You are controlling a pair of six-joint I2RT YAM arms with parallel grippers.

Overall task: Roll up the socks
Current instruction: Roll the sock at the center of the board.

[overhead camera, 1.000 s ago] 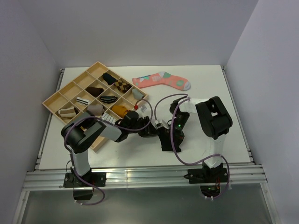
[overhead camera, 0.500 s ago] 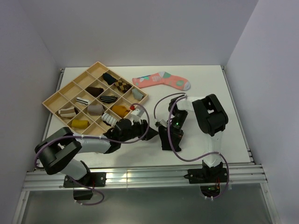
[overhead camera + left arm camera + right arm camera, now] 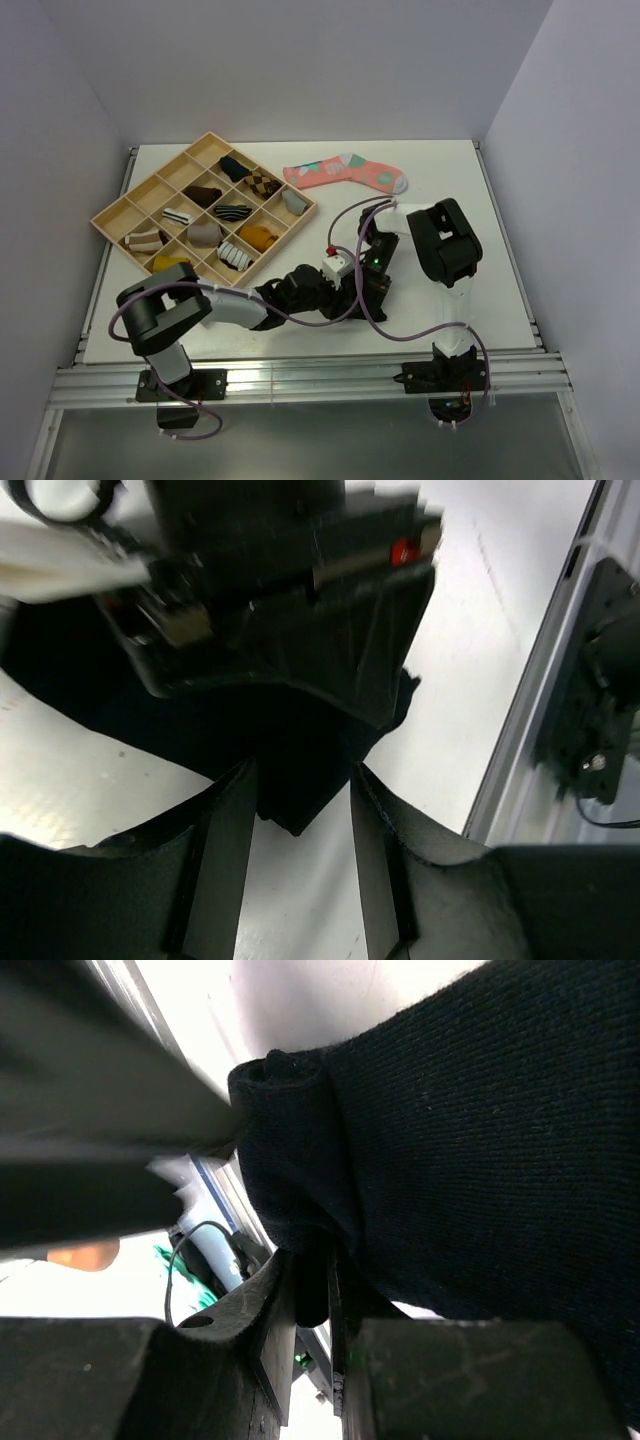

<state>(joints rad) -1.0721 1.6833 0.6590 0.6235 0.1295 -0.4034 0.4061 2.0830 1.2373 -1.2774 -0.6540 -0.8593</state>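
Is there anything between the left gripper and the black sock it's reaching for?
Nothing visible. The black sock has its loose end already at the mouth of the left gripper, whose jaws stand open. The right gripper, shut on the sock just beyond, crowds that spot but does not block it.

The black sock fills the right of the frame, its near edge curled into a thick roll. Beneath the roll, the right gripper pinches a fold of knit between narrow-set fingers, with pale table showing above
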